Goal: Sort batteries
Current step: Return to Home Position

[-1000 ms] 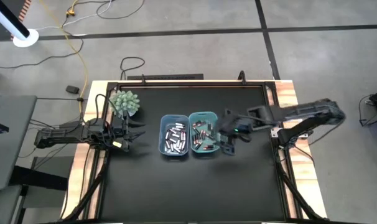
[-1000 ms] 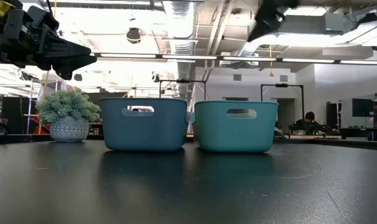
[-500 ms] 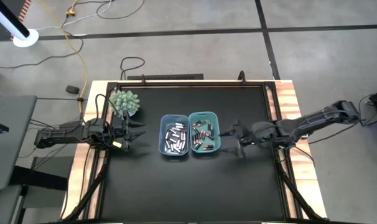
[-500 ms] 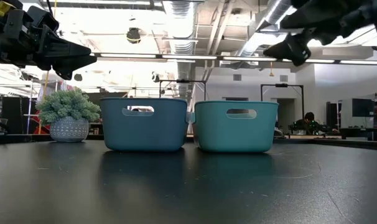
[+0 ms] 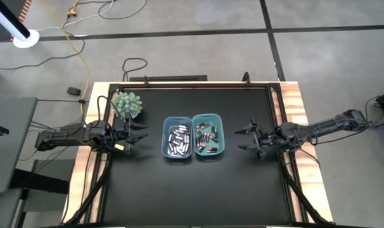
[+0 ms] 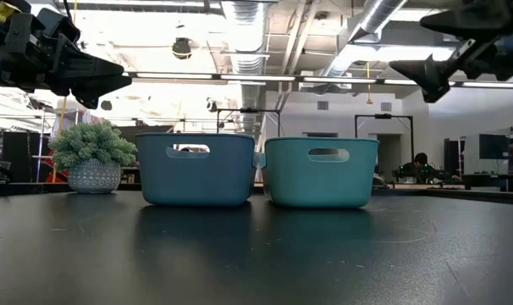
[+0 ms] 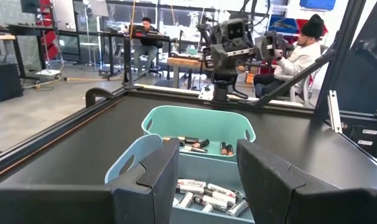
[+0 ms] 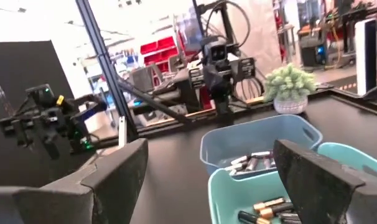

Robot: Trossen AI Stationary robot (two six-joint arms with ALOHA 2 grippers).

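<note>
- Two bins stand side by side in the middle of the table [image 5: 198,190], and their rims seem to touch. The blue bin [image 6: 197,182] is on the left arm's side and the teal bin [image 6: 320,186] on the right arm's.
- Silvery batteries [image 5: 177,140] lie heaped in the blue bin. Dark batteries [image 5: 206,136] with copper ends lie in the teal bin.
- The left hand [image 5: 139,134] hovers over the table's left side, near a potted plant [image 5: 127,104]. Its fingers are parted and hold nothing.
- The right hand [image 5: 243,139] hovers above the table just beyond the teal bin and apart from it. Its fingers are spread wide and empty.
</note>
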